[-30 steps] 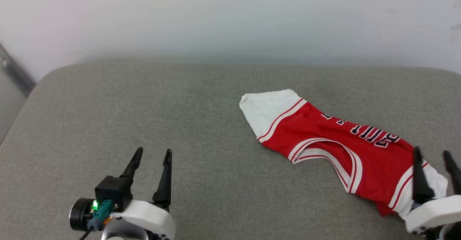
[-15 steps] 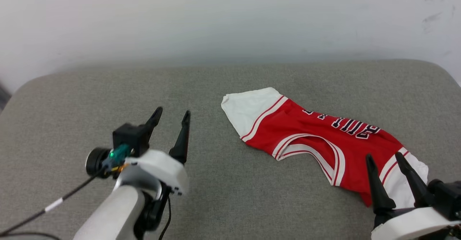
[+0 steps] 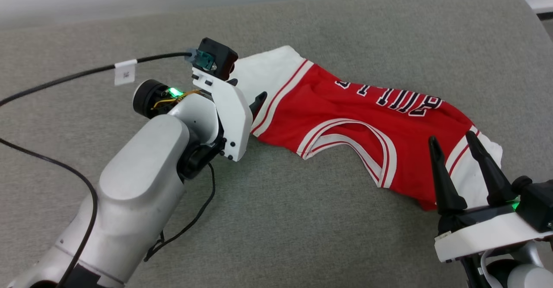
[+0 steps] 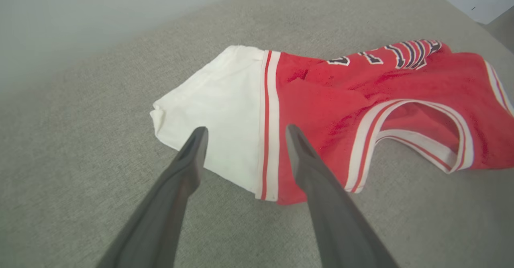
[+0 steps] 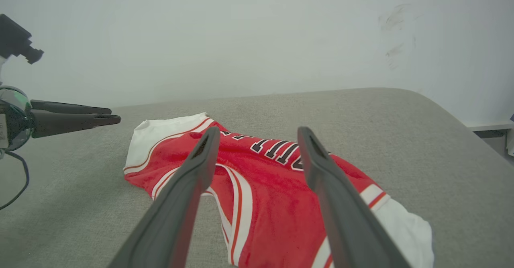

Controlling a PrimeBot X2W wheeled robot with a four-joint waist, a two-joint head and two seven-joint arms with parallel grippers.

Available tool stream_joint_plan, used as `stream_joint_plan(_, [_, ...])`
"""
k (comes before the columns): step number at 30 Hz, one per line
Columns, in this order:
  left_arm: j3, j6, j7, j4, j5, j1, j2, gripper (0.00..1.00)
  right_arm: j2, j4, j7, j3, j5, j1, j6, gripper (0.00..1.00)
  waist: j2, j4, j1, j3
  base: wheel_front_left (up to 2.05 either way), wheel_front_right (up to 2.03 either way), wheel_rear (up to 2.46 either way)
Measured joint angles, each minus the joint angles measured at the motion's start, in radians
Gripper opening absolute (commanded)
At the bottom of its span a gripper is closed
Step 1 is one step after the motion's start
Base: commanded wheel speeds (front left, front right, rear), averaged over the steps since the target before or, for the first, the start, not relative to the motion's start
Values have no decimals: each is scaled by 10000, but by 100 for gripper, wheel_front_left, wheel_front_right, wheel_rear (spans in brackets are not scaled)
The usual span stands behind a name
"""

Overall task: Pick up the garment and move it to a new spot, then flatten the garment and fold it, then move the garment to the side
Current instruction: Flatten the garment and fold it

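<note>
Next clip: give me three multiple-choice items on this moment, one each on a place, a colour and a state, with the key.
1. Which part of the garment lies between the left hand's fingers in its wrist view? A. the neck opening B. the white sleeve C. the hem
2. What colour is the lettering? A. gold B. blue C. black, edged white
3. How is the right hand? A. open, holding nothing B. shut on the garment C. shut on a cable
Key: B, white cloth shows between those fingers; C, the letters are black with white edges; A, its fingers stand apart, gripping nothing.
</note>
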Motion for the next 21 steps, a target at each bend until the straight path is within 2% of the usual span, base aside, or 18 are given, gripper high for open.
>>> stream_joint_plan(2, [-190, -205, 642, 533, -92, -303, -6, 100, 4, 98, -102, 65, 65, -88, 0, 100, 0, -163, 0, 280, 0, 0, 0])
stream_joint_plan(5, [-920, -579, 2347, 1812, -245, -778, 33, 100, 2, 462, -414, 251, 343, -275, 0, 100, 0, -647, 1, 844, 0, 0, 0])
stream_joint_plan(9, [-1223, -671, 3281, 2219, -451, -1191, 35, 98, 2, 675, -575, 286, 508, -333, 0, 100, 0, -865, 0, 985, 0, 0, 0])
stream_joint_plan(10, [-1273, -708, 3503, 2297, -531, -1266, 25, 49, 2, 713, -589, 293, 556, -350, 0, 100, 0, -897, -1, 1004, 0, 0, 0])
stream_joint_plan(11, [-1312, -709, 3670, 2359, -619, -1317, 12, 19, 2, 742, -621, 301, 591, -362, 0, 100, 0, -921, -1, 1016, 0, 0, 0])
stream_joint_plan(12, [-1369, -715, 3800, 2405, -665, -1376, 13, 0, 2, 769, -648, 307, 591, -367, 0, 100, 0, -935, -1, 1027, 0, 0, 0])
stream_joint_plan(15, [-1559, -786, 3781, 2424, -711, -1395, -10, 0, 4, 823, -683, 311, 673, -395, 0, 100, 0, -939, -1, 1018, 0, 0, 0])
stream_joint_plan(21, [-1638, -723, 1845, 1898, -265, -904, 259, 0, 4, 851, -614, 132, 570, -380, 0, 100, 0, -648, 0, 760, 0, 0, 0])
